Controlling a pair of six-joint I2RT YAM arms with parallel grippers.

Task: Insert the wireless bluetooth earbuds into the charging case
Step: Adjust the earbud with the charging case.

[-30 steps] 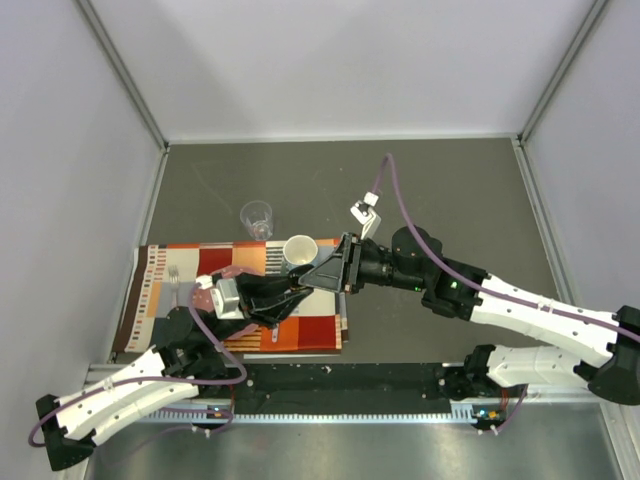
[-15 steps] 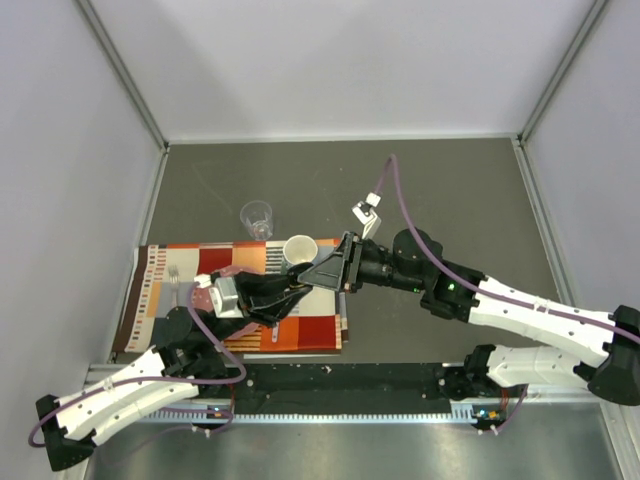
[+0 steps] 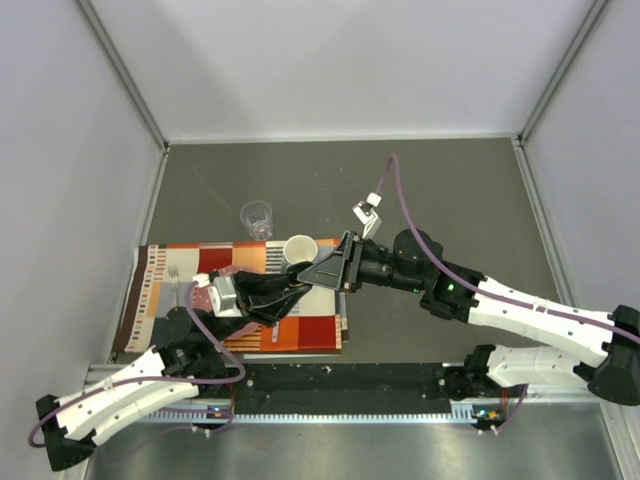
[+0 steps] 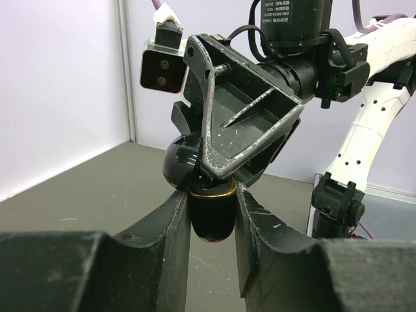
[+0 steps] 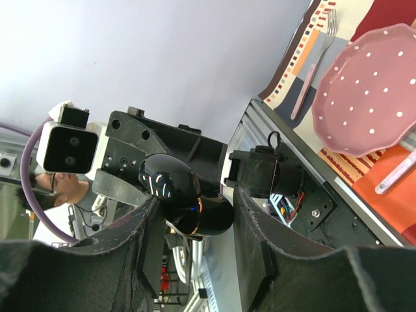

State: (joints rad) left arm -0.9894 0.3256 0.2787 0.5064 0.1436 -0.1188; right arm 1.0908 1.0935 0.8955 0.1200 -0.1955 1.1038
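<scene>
The charging case (image 4: 211, 213) is a glossy black oval with a gold rim, held in the air over the striped placemat (image 3: 170, 262). My left gripper (image 4: 211, 195) is shut on its lower body from both sides. My right gripper (image 5: 195, 197) reaches in from the opposite side, its fingers closed against the same case (image 5: 198, 211), whose hinged lid (image 5: 166, 182) stands tilted open. In the top view both grippers (image 3: 295, 285) meet nose to nose beside the mug. The wireless bluetooth earbuds are hidden or out of view.
A white mug (image 3: 299, 248) stands on the placemat just behind the grippers, and a clear glass (image 3: 257, 217) stands on the grey table beyond it. A pink dotted plate (image 5: 370, 97) and a fork (image 3: 176, 285) lie on the mat.
</scene>
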